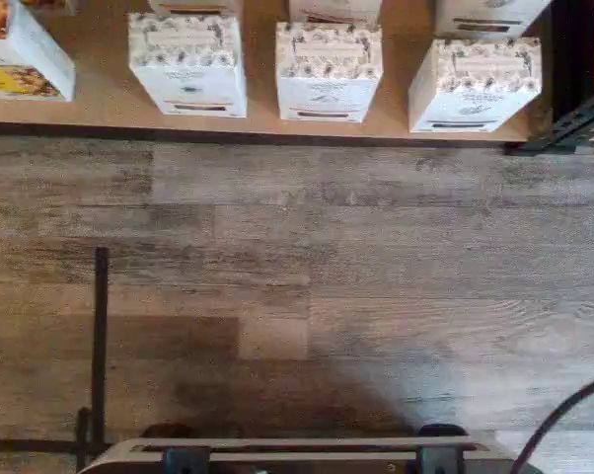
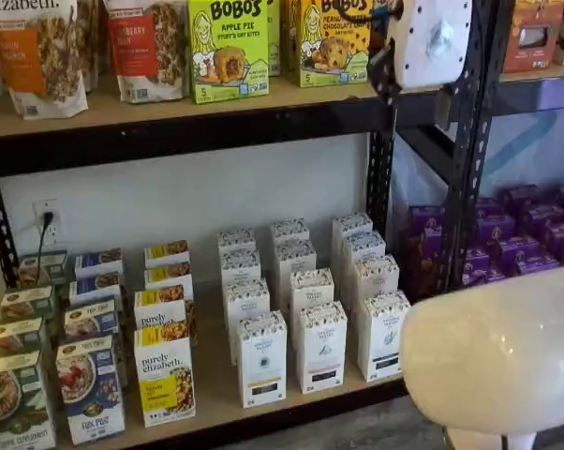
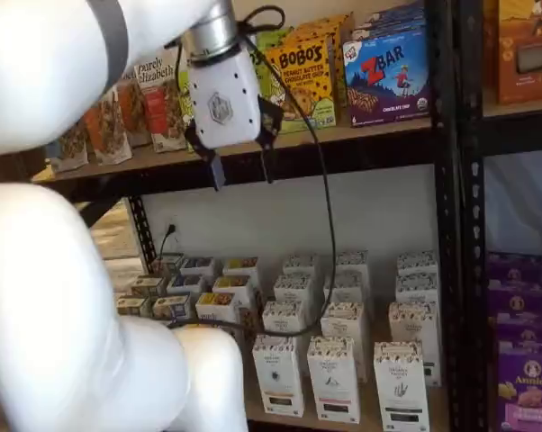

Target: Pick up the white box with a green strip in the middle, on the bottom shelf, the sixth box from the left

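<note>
Your hand (image 3: 239, 171) hung released, black fingers plainly parted, high before the Bobo's packs (image 3: 302, 67). The white box with a green strip (image 3: 400, 385) stood far below, front-right on the bottom shelf (image 2: 216, 398).

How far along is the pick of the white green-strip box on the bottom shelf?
Nothing looks done yet: the white box with a green strip stands in its row on the bottom shelf. In hand: the gripper hangs open and empty, high up by the upper shelf. Left: descend to the box, close on it and lift it out.
</note>
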Action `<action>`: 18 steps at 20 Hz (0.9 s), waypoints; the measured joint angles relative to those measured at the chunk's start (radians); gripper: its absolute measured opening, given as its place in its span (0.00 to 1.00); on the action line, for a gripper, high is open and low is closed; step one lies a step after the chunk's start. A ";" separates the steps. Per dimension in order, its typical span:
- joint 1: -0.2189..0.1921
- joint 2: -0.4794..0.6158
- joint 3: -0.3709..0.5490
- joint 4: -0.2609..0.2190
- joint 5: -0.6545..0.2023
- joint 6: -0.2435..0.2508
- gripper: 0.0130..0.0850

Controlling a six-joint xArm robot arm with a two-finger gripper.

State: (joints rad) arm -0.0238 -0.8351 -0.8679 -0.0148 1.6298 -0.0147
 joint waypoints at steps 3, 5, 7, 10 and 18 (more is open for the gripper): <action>-0.022 0.004 0.055 -0.002 -0.060 -0.020 1.00; -0.038 0.012 0.090 0.003 -0.095 -0.035 1.00; -0.041 0.012 0.127 -0.006 -0.138 -0.037 1.00; -0.058 0.021 0.196 -0.002 -0.219 -0.051 1.00; -0.087 0.112 0.351 -0.033 -0.463 -0.063 1.00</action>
State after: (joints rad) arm -0.1110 -0.7229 -0.5168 -0.0481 1.1670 -0.0781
